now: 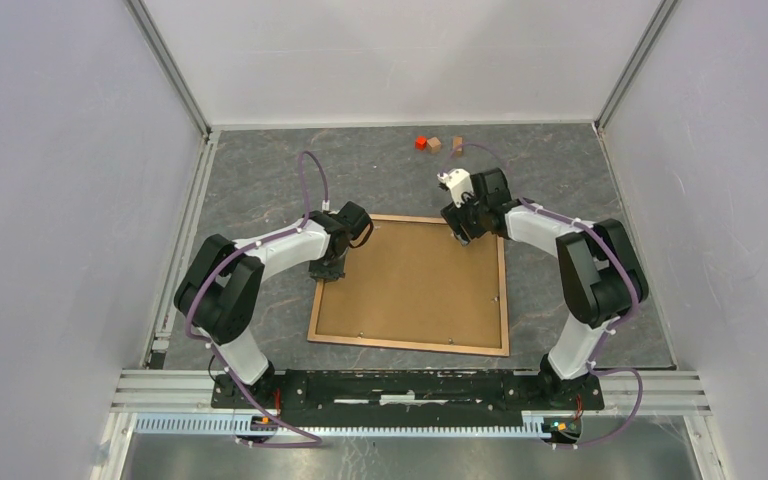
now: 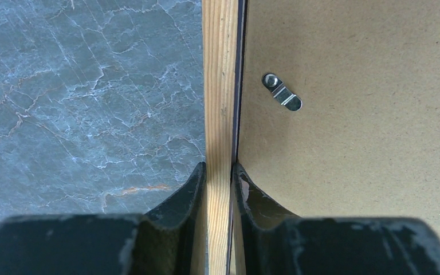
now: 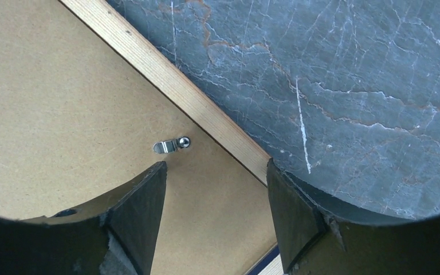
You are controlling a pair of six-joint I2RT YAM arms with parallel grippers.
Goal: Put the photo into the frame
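Wood of the frame (image 2: 219, 86) sits clamped in your left jaws; hold steady. Your right jaws stand open astride the far rail: close squarely, missing the clip (image 3: 171, 145).

Grainy wood frame (image 2: 219, 86), matt brown backing board (image 2: 366, 172), shiny metal clip (image 2: 282, 91).

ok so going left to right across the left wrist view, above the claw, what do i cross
marble table → light wood rail of the frame → brown backing board, with a metal clip lying on it
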